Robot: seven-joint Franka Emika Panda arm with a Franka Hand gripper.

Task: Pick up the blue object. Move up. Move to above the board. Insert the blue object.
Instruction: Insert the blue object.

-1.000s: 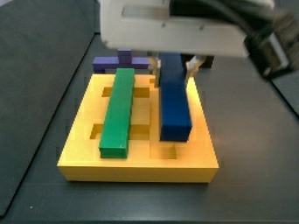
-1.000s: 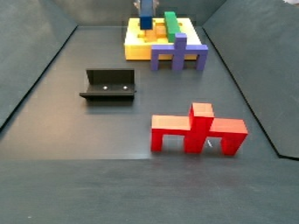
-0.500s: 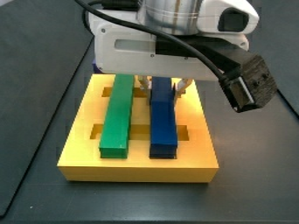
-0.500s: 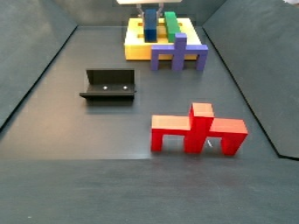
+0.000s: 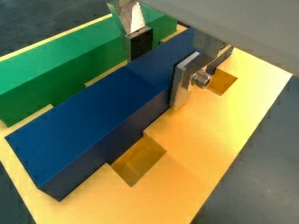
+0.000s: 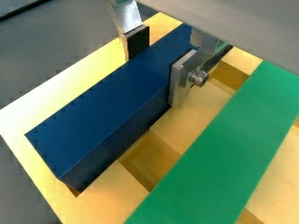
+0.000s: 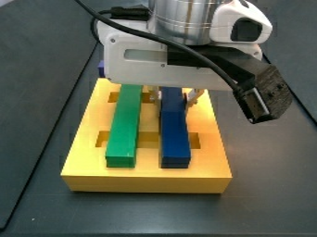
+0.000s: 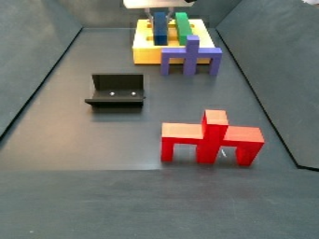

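The blue object [image 7: 175, 130] lies flat in a groove of the yellow board [image 7: 148, 176], parallel to the green bar [image 7: 125, 120]. My gripper [image 7: 173, 93] stands over its far end, shut on it. In both wrist views the silver fingers [image 5: 184, 80] [image 6: 184, 77] press the bar's two long sides, with the gripper [image 5: 160, 63] [image 6: 159, 59] straddling the blue object [image 5: 105, 114] [image 6: 111, 114]. The board [image 5: 233, 149] [image 6: 52, 92] shows around it. In a side view the blue object [image 8: 159, 28] sits on the board [image 8: 147, 54] at the far end, under the gripper [image 8: 159, 11].
The green bar [image 5: 47, 74] [image 6: 222, 149] [image 8: 184, 26] fills the neighbouring groove. A purple-blue cross-shaped piece [image 8: 193, 58] stands against the board's near edge. The fixture [image 8: 116, 91] sits mid-floor on the left, and a red piece [image 8: 210, 140] stands nearer the camera.
The gripper has come down with the blue object, which went from hanging above the board to lying level in its groove beside the green bar.
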